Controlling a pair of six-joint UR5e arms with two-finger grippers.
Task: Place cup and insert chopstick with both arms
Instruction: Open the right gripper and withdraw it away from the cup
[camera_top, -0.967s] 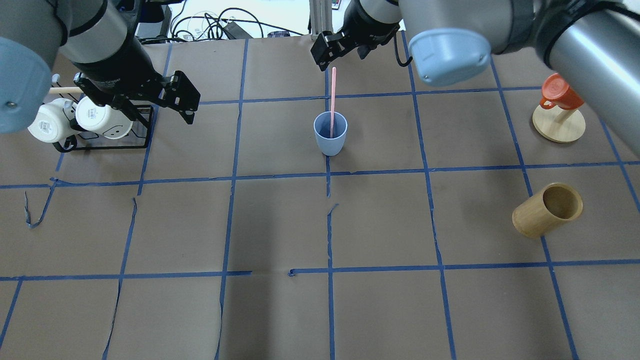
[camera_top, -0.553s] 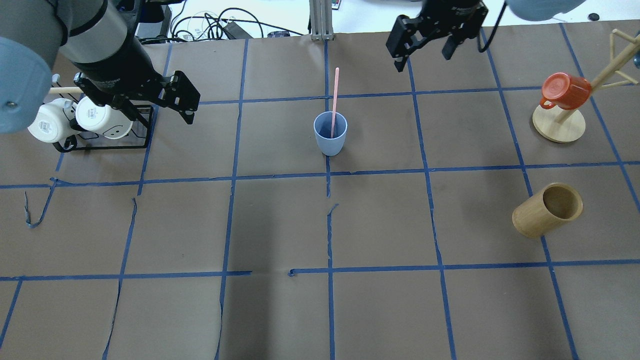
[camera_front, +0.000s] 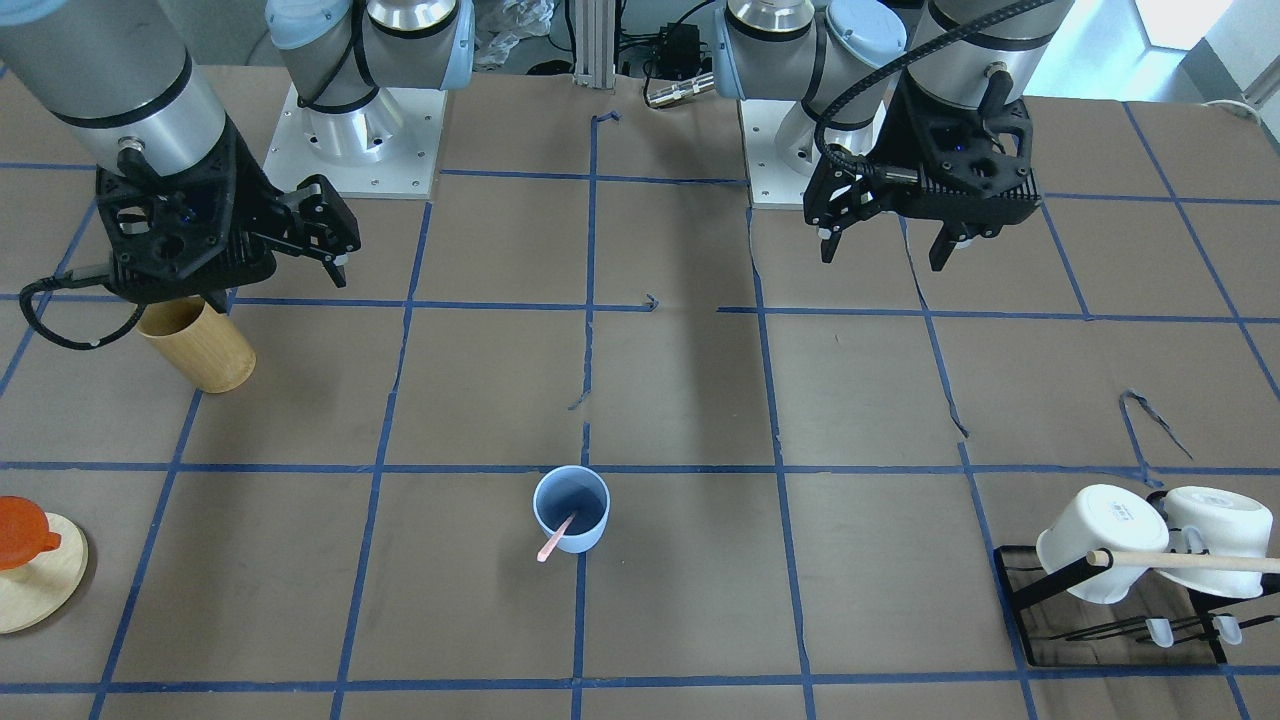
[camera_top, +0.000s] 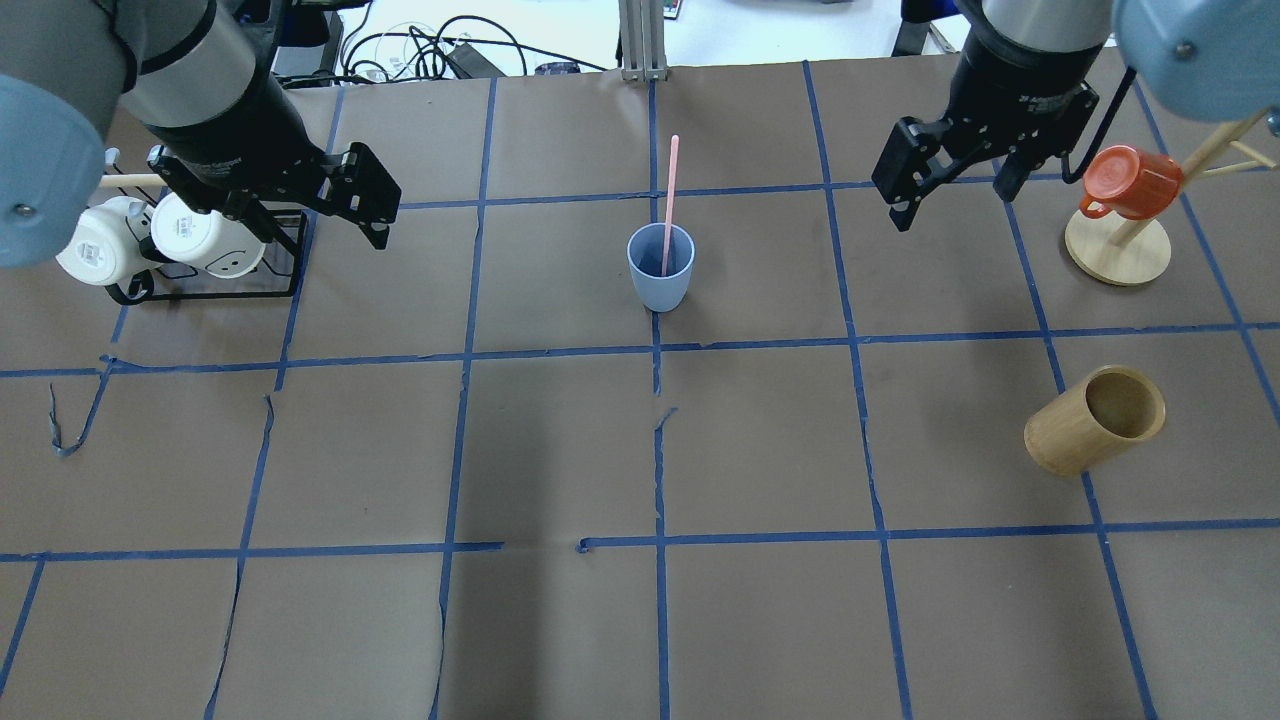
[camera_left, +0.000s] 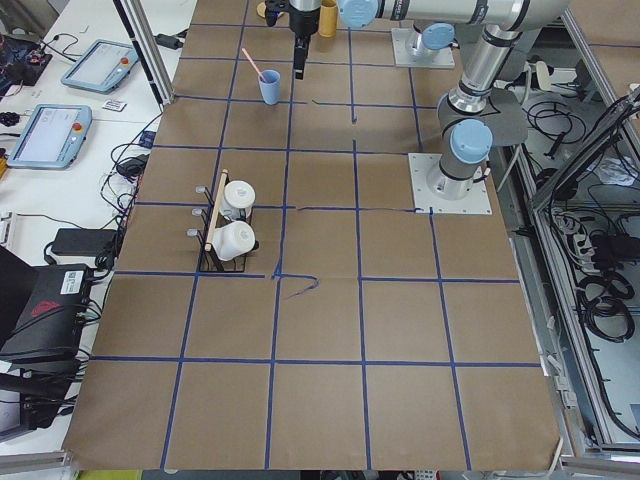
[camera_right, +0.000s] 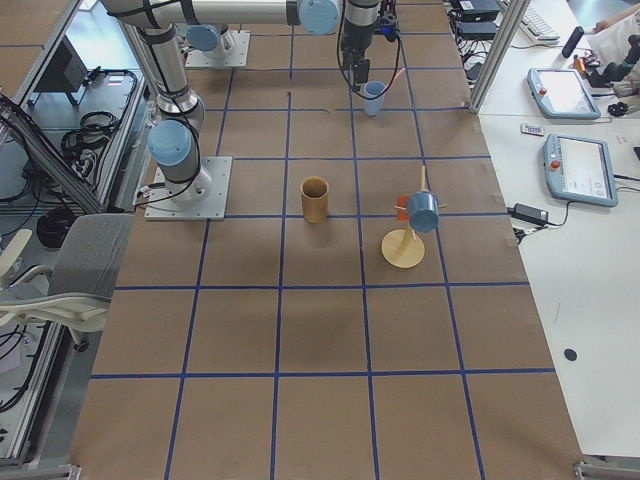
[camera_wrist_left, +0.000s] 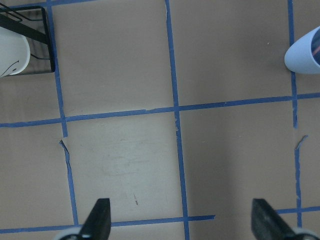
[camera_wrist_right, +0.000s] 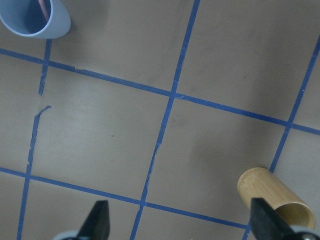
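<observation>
The pale blue cup (camera_top: 660, 268) stands upright at the table's middle, toward the far side. A pink chopstick (camera_top: 670, 195) leans inside it. Cup (camera_front: 571, 510) and chopstick (camera_front: 555, 539) also show in the front view. My left gripper (camera_top: 385, 200) is open and empty, hanging well to the left of the cup next to the mug rack. My right gripper (camera_top: 950, 205) is open and empty, well to the right of the cup. The left wrist view shows the cup (camera_wrist_left: 305, 52) at its right edge. The right wrist view shows the cup (camera_wrist_right: 35, 20) at its top left.
A tan wooden cup (camera_top: 1095, 420) stands at the right, below my right gripper in the wrist view (camera_wrist_right: 275, 197). A black rack with white mugs (camera_top: 200, 240) stands at the far left. An orange mug (camera_top: 1130, 183) hangs on a wooden stand at the far right.
My right gripper has moved from above the chopstick's top away to the right and nearer, open throughout. The chopstick stays in the cup. The left arm has not moved.
</observation>
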